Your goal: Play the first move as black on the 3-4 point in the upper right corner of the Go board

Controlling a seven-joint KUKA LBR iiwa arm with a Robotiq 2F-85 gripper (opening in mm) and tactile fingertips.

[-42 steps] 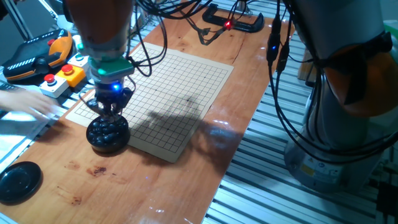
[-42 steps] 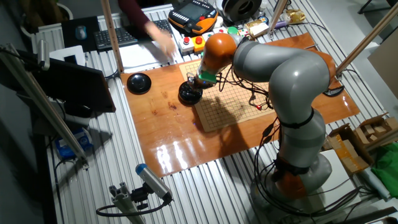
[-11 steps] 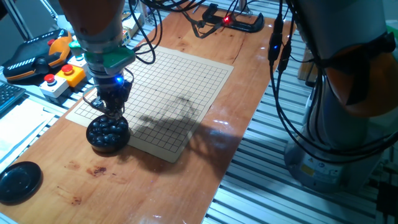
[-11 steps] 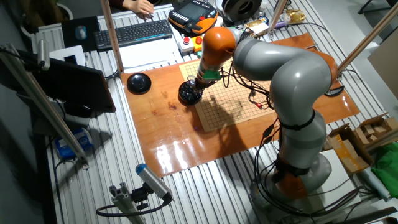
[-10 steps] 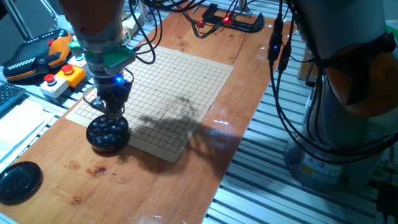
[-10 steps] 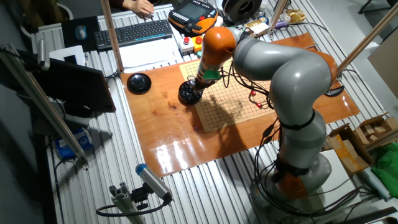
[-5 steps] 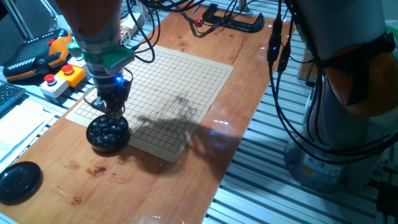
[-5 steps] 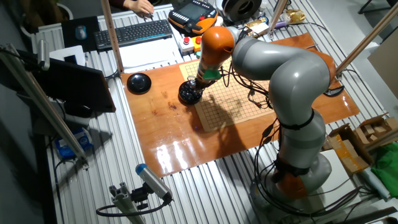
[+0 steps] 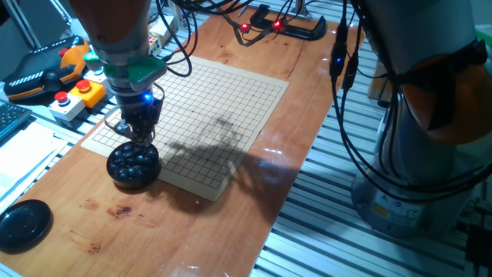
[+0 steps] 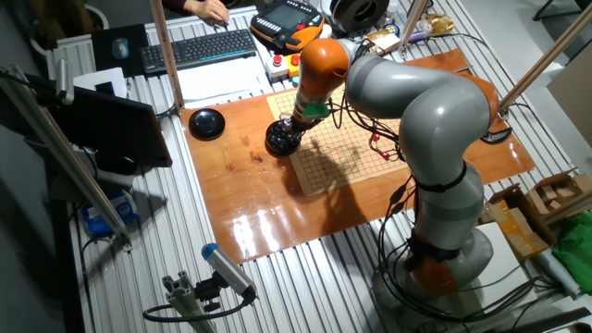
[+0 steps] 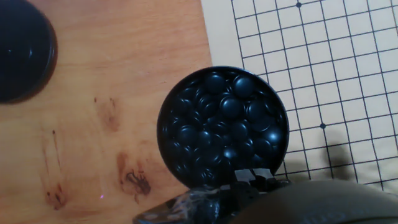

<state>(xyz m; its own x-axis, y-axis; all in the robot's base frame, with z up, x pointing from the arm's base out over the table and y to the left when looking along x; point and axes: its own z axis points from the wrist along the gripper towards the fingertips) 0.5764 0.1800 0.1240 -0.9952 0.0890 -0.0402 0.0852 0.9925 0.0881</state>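
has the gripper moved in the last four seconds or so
Yes. The gripper has risen slightly and turned, measured against the bowl of stones; it's still directly above it.

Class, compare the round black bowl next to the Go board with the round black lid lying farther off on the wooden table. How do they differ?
The round black bowl is open and heaped with glossy black stones; the round black lid shows a plain domed top. The bowl overlaps the Go board edge; the lid lies apart on bare wood. The gripper hangs over the bowl, not the lid. Both are round and black.

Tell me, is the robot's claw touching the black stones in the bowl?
Cannot tell. In one fixed view the gripper tip meets the stones, but no view shows contact or a gap plainly.
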